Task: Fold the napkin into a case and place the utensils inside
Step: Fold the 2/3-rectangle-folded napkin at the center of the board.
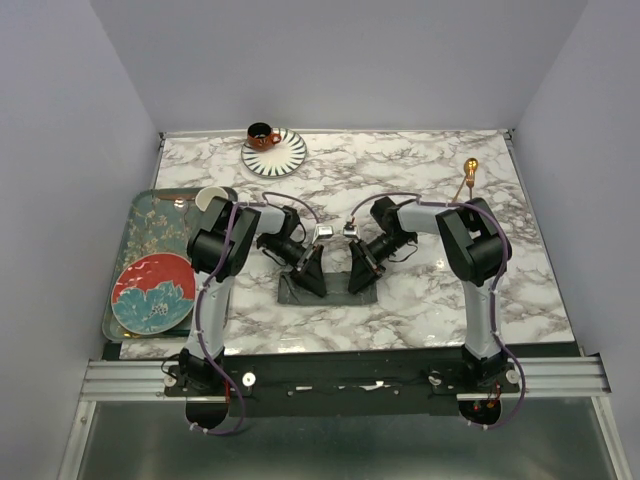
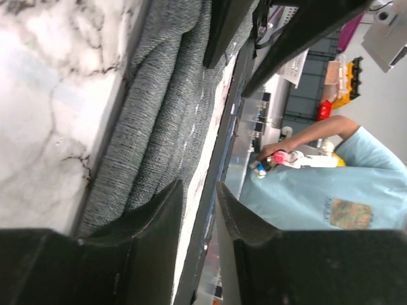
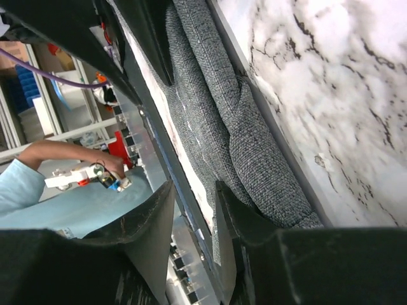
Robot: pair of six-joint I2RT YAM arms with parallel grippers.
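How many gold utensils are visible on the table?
2: the utensils lie at the far right of the table.

L gripper (image 2: 200,187): tips nearly together at the napkin (image 2: 159,108) edge. Napkin lies folded w/ ridges on marble table (image 2: 51,95).

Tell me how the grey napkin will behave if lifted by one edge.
Probably floppy: the napkin lies in soft, rounded folds, so it should sag and unfold. Likely light, being thin cloth. Its coarse weave should resist slipping when pinched.
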